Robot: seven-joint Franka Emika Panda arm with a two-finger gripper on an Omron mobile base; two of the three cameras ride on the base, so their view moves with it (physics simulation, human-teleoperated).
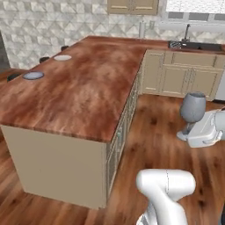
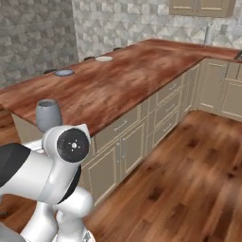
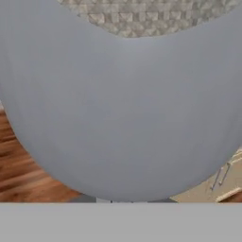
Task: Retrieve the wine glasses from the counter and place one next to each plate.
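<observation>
Left base view: wine glass [image 1: 193, 107] is carried clamped in the jaws, far from both plates [image 1: 34, 75]; it could be knocked against the surface [image 1: 83, 92] edge.

wine glass [image 1: 193, 107]: blue-grey | island top [image 1: 83, 88]: reddish-brown wood-grain | plates: white [image 1: 62, 57], greyish-blue [image 1: 33, 75] | backsplash [image 1: 52, 26]: grey patterned tile
</observation>
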